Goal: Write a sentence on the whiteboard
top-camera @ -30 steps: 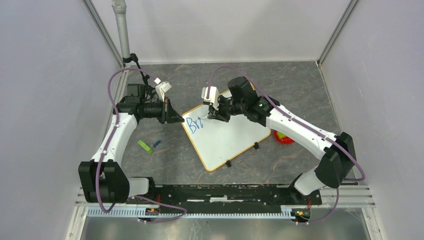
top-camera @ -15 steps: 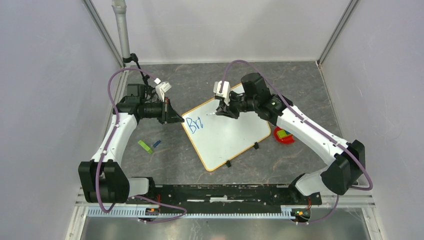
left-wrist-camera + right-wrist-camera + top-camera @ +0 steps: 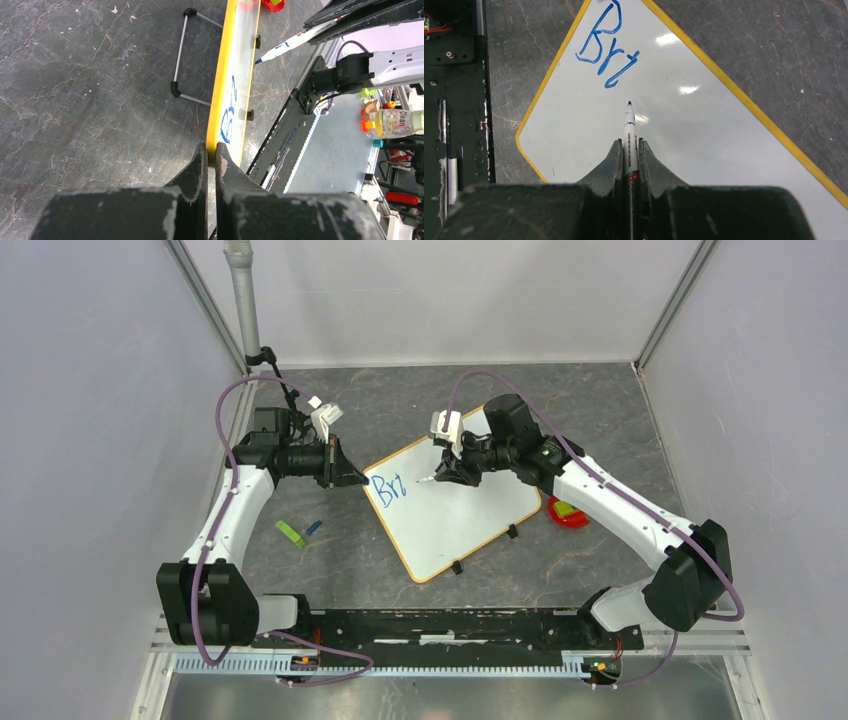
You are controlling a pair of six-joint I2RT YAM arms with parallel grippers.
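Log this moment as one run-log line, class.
left gripper: shut on whiteboard frame | right gripper: shut on blue marker | sentence: only first letters written | marker tip: beyond lettering, contact unclear

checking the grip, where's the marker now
Right wrist view: the marker is in the right gripper, tip over the whiteboard, beside the blue lettering.
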